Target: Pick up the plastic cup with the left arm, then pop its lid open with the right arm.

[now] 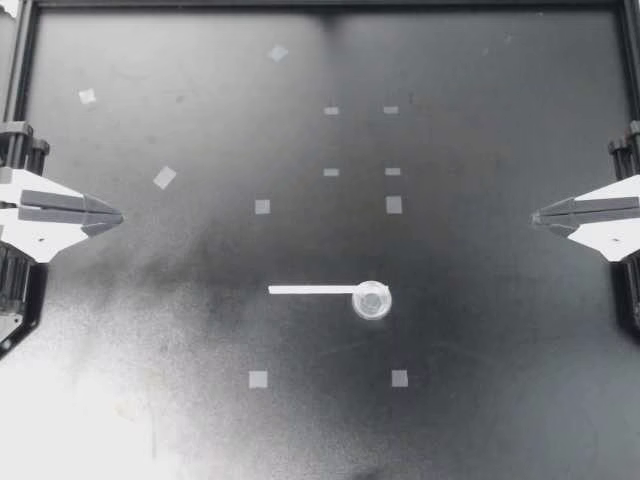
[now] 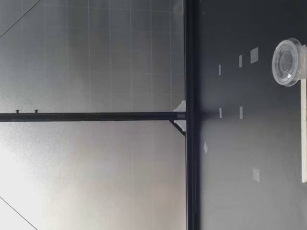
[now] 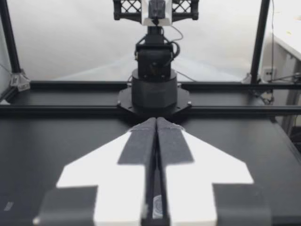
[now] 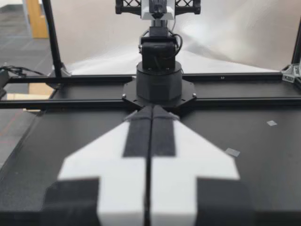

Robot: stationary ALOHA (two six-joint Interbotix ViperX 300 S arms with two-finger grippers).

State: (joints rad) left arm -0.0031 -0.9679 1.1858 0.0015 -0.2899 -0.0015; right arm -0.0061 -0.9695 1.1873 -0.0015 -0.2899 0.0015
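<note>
Matte black table [image 1: 500, 400] fills the top view, ringed by a black metal frame [image 1: 320, 5] and dotted with small pale tape squares [image 1: 258, 379]; glare washes out one corner on the left arm's side. My left gripper [image 1: 118, 216] hangs at the left edge and my right gripper [image 1: 537, 214] at the right edge, tips pointing at each other across the table's width; each has its two fingers pressed together with nothing between them.

Well apart from both lies a flat white strip [image 1: 312, 290], near the middle of the table; its right end meets a clear round plastic cup [image 1: 372, 299], and I cannot tell whether the cup rests on that end or merely touches it; tape squares sit on either side of the pair.

From table height the cup [image 2: 288, 62] shows as a clear ring close to that camera, the strip [image 2: 303, 129] running along the surface from it; the frame [image 2: 190, 143] crosses behind, with a pale translucent backdrop [image 2: 96, 167] beyond.

Along the left wrist, the left gripper [image 3: 156, 123] makes one tight seam, aimed at the right arm's base [image 3: 154, 89] across the table; along the right wrist, the right gripper [image 4: 151, 109] is likewise pinched flat, aimed at the left arm's base [image 4: 159, 84], with tape squares [image 4: 232, 152] on the table beside it.
</note>
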